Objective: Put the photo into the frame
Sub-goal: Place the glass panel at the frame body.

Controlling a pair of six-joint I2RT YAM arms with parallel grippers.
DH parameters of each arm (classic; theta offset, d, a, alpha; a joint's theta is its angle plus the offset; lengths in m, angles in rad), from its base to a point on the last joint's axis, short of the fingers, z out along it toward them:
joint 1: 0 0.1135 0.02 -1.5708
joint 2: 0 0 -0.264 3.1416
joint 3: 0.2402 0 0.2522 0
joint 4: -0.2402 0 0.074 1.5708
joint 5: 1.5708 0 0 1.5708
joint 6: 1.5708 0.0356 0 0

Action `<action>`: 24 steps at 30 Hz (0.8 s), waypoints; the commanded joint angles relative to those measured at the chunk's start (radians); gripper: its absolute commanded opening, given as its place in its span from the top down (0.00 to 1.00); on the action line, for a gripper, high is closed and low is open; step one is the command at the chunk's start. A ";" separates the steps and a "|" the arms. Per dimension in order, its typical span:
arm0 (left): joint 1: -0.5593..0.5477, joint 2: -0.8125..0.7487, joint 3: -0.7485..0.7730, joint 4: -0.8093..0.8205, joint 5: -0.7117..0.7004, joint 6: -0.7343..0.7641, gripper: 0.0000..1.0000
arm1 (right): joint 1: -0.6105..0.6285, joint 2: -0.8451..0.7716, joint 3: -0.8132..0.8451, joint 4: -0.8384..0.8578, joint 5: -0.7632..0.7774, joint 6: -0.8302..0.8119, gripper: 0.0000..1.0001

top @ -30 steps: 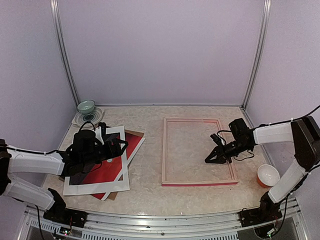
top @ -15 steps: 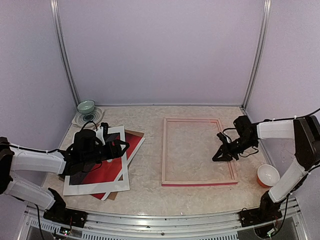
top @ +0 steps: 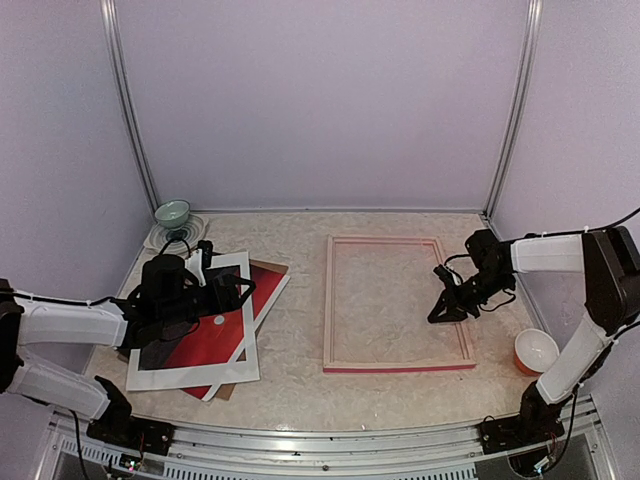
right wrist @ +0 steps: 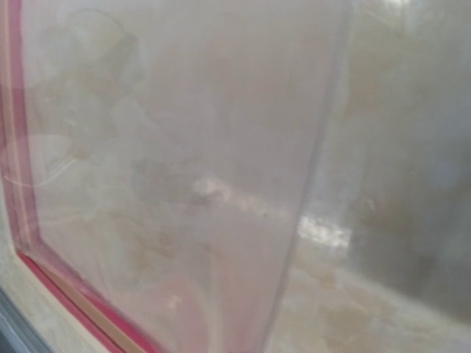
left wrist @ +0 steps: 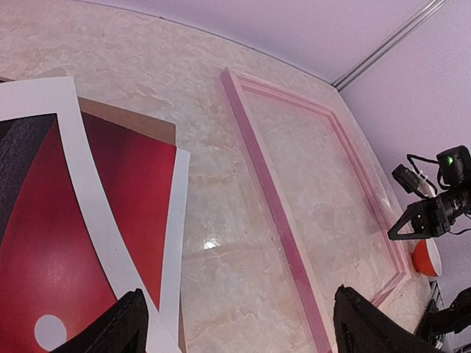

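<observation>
We see white link shells on left arm (top: pixel 70 325) and right arm (top: pixel 548 256), with black joint housings (top: pixel 610 272) and bases (top: pixel 128 432). left gripper (top: pixel 243 290) and right gripper (top: pixel 437 316) are all black, with angular fingers (left wrist: pixel 125 327). Thin black cables (top: pixel 62 298) run along both arms, with loose loops at the right wrist. There's a green LED (left wrist: pixel 446 157) there.

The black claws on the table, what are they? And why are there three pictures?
They are grippers: two-fingered hands on two robot arms. One picture comes from a camera high above; the other two from small cameras on the wrists. On the table lie a pink frame, a red sunset photo under a white mat board, a brown backing board, a green bowl and an orange cup. The left gripper is open near the photo, holding nothing. The right gripper is shut over the frame; its blurry picture doesn't show whether it pinches anything.
</observation>
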 commanded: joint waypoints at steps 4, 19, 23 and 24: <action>0.004 -0.009 0.005 0.020 0.032 0.012 0.14 | -0.014 -0.004 0.027 -0.065 0.063 -0.040 1.00; 0.004 0.011 0.006 0.037 0.046 -0.003 0.14 | -0.031 -0.059 0.019 -0.089 0.123 -0.050 1.00; 0.004 0.016 0.005 0.042 0.052 -0.006 0.14 | -0.036 -0.076 0.020 -0.092 0.114 -0.051 1.00; 0.004 0.018 0.005 0.044 0.054 -0.007 0.14 | -0.036 -0.079 0.020 -0.094 0.117 -0.051 1.00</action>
